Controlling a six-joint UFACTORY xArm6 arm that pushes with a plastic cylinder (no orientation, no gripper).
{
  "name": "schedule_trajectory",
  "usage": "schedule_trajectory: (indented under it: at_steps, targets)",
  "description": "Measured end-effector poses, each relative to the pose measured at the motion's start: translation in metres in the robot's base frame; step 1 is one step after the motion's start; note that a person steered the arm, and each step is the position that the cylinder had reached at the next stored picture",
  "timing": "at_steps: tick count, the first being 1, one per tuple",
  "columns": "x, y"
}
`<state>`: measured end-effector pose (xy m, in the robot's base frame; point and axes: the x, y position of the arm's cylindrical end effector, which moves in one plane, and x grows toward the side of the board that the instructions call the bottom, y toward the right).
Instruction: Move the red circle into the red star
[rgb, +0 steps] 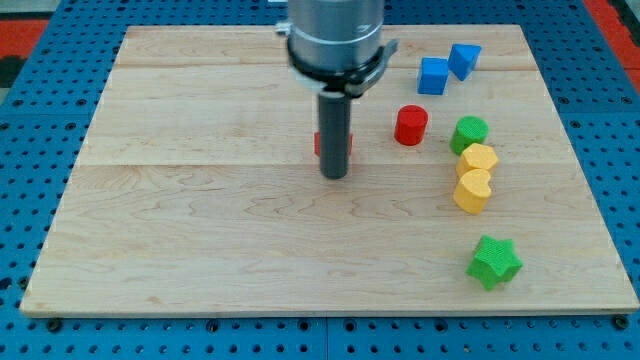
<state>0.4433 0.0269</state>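
The red circle (410, 125) stands on the wooden board (200, 250), right of centre towards the view's top. The red star (317, 143) is almost wholly hidden behind my rod; only thin red edges show on either side of it. My tip (334, 176) rests on the board just below the red star, well to the left of the red circle and apart from it.
Two blue blocks (433, 76) (464, 59) sit at the view's top right. A green block (468, 133), a yellow hexagon (480, 158) and a yellow heart (473, 190) form a touching column on the right. A green star (494, 262) lies at lower right.
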Motion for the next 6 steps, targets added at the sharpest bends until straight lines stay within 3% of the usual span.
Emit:
schedule_trajectory:
  at_steps: [1, 3, 4, 6]
  targets:
    - [-0.031, 0.044]
    - [-0.021, 0.169]
    - [-0.055, 0.200]
    - [-0.057, 0.069]
